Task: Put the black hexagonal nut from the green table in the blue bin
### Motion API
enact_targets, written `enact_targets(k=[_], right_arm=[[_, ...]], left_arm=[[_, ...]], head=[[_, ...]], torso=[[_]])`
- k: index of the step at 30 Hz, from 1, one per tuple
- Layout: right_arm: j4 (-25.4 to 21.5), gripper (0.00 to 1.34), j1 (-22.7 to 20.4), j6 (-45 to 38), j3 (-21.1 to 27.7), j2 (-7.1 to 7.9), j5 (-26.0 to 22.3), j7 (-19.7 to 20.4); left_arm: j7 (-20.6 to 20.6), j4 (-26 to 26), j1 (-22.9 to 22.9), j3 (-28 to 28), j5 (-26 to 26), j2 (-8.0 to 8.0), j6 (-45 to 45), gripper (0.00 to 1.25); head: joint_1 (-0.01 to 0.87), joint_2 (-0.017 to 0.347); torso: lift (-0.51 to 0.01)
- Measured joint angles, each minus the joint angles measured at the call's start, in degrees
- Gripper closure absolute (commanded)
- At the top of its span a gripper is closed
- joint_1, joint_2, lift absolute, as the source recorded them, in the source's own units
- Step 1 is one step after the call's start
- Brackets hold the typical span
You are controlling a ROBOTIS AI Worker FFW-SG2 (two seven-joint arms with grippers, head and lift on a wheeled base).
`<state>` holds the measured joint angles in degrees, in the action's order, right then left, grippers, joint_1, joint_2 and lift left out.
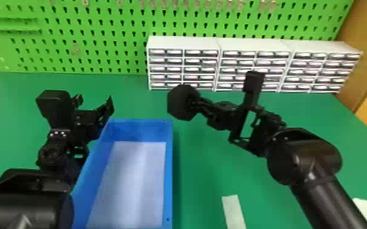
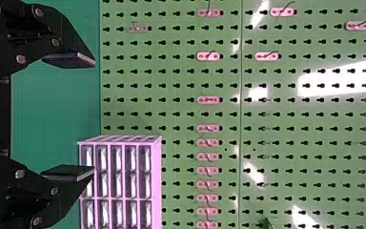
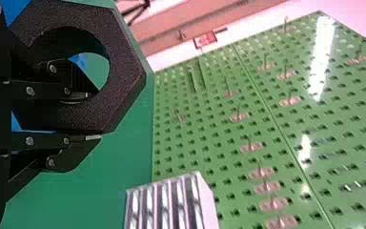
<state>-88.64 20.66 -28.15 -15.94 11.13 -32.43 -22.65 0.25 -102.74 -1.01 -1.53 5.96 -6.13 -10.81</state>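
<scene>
Blue bin (image 1: 169, 170), drawers (image 1: 183, 69), strip (image 1: 233, 211) on green table (image 1: 204, 173)

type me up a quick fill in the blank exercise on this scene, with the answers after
The right gripper holds the black nut with one finger through its ____ and the other against its outside. The fingers of the left gripper are spread ____, with nothing between them. The colour of the bin is ____. The pegboard behind the white drawers is coloured ____.

Missing words: hole; apart; blue; green
</scene>
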Motion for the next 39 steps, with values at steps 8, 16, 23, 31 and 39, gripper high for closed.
enact_targets(k=[8, 16, 23, 31, 39], right_arm=[[0.05, 1.05, 1.3, -0.06, -8.07, 2.41, -5.86, 1.6], [0.13, 1.05, 2.61, -0.01, -13.19, 3.51, -8.43, 2.46], [0.13, 1.05, 3.44, 0.03, -16.14, 3.92, -9.5, 2.81], [0.13, 1.05, 3.99, 0.27, -18.27, 3.95, -10.17, 3.02], [0.13, 1.05, 4.47, 0.53, -19.55, 3.9, -10.37, 3.16]], left_arm=[[0.01, 0.0, 0.04, 0.03, 0.01, 0.0, -0.06, 0.46], [0.01, 0.0, 0.04, 0.04, 0.01, -0.01, -0.09, 0.46], [0.01, 0.0, 0.03, 0.04, 0.0, 0.0, -0.09, 0.46], [0.01, 0.0, -0.05, 0.04, -0.07, -0.01, -0.09, 0.46], [0.01, 0.0, -0.14, -0.02, -0.08, 0.0, -0.09, 0.46]], head=[[0.691, 0.009], [0.691, 0.009], [0.691, 0.009], [0.691, 0.009], [0.691, 0.009]], torso=[[-0.097], [-0.097], [-0.097], [-0.097], [-0.097]])
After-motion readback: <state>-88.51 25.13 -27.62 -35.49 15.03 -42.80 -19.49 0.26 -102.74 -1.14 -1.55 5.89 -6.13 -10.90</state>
